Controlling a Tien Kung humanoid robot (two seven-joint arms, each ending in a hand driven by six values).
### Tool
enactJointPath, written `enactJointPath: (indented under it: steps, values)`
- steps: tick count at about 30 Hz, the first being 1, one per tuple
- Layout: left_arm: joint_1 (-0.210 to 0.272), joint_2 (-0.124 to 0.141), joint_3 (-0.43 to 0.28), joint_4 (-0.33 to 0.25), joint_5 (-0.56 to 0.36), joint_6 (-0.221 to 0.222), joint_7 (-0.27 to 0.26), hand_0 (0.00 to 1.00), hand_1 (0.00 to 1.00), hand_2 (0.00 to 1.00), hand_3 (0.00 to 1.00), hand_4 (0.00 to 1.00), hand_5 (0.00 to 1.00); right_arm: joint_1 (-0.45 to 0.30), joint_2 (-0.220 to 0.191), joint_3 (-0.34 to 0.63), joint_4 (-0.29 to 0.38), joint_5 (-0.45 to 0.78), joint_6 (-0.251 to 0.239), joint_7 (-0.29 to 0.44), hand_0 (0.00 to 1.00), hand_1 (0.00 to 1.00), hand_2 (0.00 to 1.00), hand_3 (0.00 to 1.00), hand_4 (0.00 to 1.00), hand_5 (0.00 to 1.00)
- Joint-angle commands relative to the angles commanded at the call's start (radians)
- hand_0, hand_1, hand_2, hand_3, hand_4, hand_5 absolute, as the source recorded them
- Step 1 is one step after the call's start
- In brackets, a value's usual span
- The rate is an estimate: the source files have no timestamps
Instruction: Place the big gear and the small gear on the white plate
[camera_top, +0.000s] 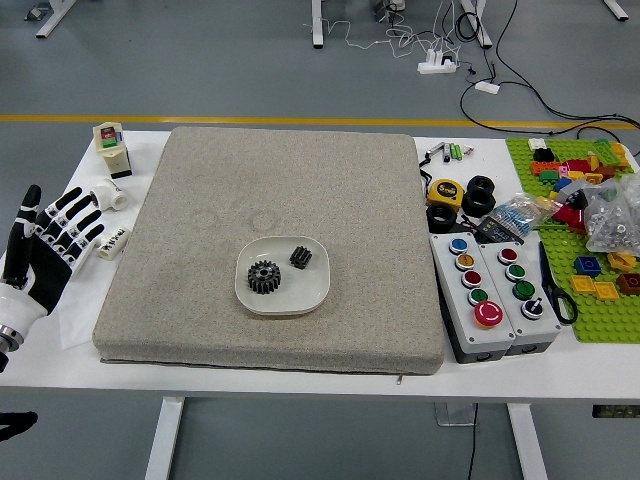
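Note:
My left hand (55, 235) is at the left edge of the table, its fingers spread and holding nothing, well to the left of the plate. The white plate (313, 287) lies on the grey-beige cushioned mat. On the plate's left part rests the big black gear (264, 277). The small black gear (300, 257) sits inside the plate too, toward its upper right, with a gap between the two gears. No right hand shows in the head view.
At the back left stands a small box (113, 155), with white objects (114, 242) by the hand. Right of the mat (200, 200) are a tape measure (446, 193), button boxes (484, 300), scissors (561, 299) and a green brick board (600, 325).

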Motion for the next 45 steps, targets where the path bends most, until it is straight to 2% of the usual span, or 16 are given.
enactJointPath:
  steps: [12,17,20,45]
  values:
    - [0.000,-0.004,-0.023,-0.011,0.002,-0.008,-0.001,0.888,0.883,0.922,0.854,0.965,0.884,-0.003,0.002,-0.011,0.002,-0.005,0.003,0.002,0.623,0.621,0.680,0.470,0.728,0.594]
    - [-0.004,-0.003,-0.032,-0.011,-0.004,-0.057,-0.001,0.891,0.878,0.925,0.853,0.969,0.891,-0.002,0.001,-0.006,0.002,-0.002,0.004,0.003,0.623,0.620,0.680,0.470,0.727,0.594]
    - [-0.006,-0.001,-0.032,-0.012,-0.002,-0.066,-0.004,0.885,0.852,0.923,0.851,0.973,0.895,-0.003,0.000,-0.006,0.001,0.000,0.005,0.004,0.623,0.619,0.679,0.469,0.727,0.593]
    - [-0.005,0.000,-0.034,0.011,0.032,-0.052,-0.003,0.878,0.838,0.919,0.846,0.972,0.898,-0.015,0.004,-0.013,-0.001,0.002,0.004,0.005,0.622,0.618,0.679,0.470,0.728,0.593]
